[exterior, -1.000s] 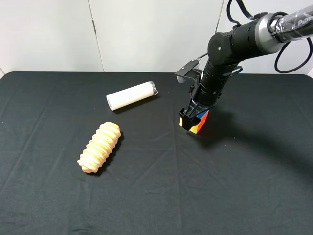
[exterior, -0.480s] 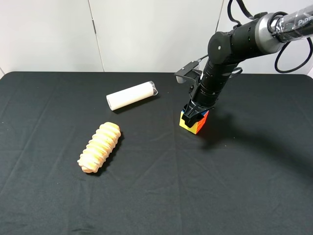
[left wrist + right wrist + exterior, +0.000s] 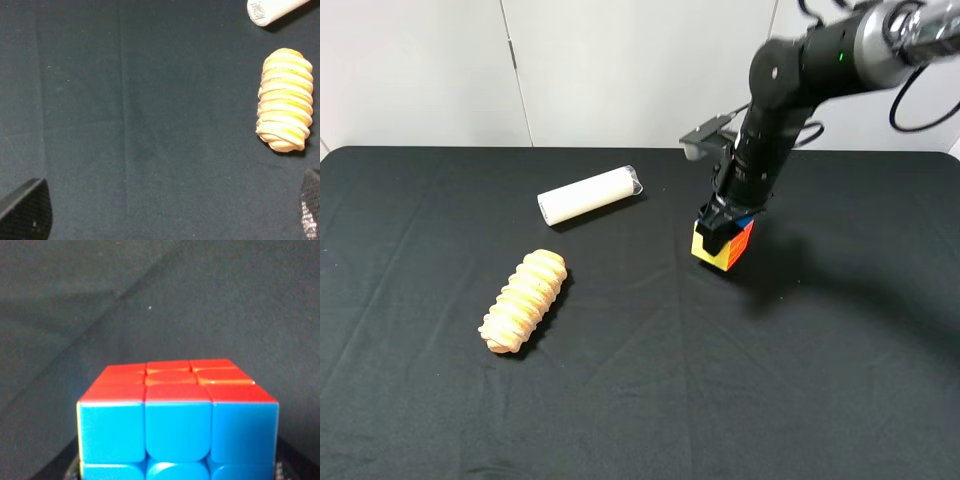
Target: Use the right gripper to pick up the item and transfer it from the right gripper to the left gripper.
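Note:
The item, a puzzle cube, shows yellow, orange and blue faces right of the table's middle. My right gripper comes down on it from above and is shut on it, holding it just above the black cloth. In the right wrist view the cube fills the lower frame with blue and red faces. The left gripper is out of the exterior view. In its wrist view the two fingertips sit far apart at the frame's corners, open and empty, over bare cloth.
A white cylinder lies at the back, left of the cube; its end shows in the left wrist view. A ridged tan bread roll lies at front left, also in the left wrist view. The black cloth covers the table.
The right gripper has risen slightly with the cube in it, and the cube's tilt has changed. The cylinder and the roll have not moved.

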`<state>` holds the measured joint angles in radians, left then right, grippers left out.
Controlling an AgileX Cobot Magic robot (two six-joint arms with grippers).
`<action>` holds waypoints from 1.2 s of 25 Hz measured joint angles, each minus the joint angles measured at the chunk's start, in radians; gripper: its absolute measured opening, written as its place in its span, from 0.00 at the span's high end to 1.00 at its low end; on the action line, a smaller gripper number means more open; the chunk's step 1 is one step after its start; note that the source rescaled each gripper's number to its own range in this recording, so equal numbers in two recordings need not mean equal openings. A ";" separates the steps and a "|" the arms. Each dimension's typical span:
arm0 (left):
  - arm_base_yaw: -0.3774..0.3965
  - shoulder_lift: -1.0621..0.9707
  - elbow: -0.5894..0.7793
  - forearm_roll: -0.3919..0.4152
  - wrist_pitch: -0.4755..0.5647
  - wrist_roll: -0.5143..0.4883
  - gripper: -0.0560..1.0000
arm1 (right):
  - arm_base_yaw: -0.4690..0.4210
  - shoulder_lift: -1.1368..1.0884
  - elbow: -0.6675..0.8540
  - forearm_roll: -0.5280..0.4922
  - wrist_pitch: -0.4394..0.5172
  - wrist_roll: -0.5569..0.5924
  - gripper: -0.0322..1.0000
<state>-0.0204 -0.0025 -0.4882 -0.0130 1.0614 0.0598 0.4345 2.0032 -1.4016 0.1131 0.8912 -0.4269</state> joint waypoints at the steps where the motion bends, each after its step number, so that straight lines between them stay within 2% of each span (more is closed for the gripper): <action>1: 0.000 0.000 0.000 0.000 0.000 0.000 0.04 | 0.000 -0.001 -0.021 0.001 0.031 0.012 0.97; 6: 0.000 0.000 0.000 0.000 0.000 0.000 0.04 | 0.000 -0.003 -0.138 0.026 0.194 0.068 0.97; 11: 0.000 0.000 0.000 0.000 0.000 0.000 0.04 | 0.000 -0.042 -0.170 0.071 0.263 0.102 0.97; 30: 0.000 0.000 0.000 0.000 0.000 0.000 0.04 | 0.000 -0.284 -0.170 0.266 0.314 0.127 0.97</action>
<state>-0.0204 -0.0025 -0.4882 -0.0130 1.0614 0.0598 0.4345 1.7197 -1.5716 0.3795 1.2051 -0.2995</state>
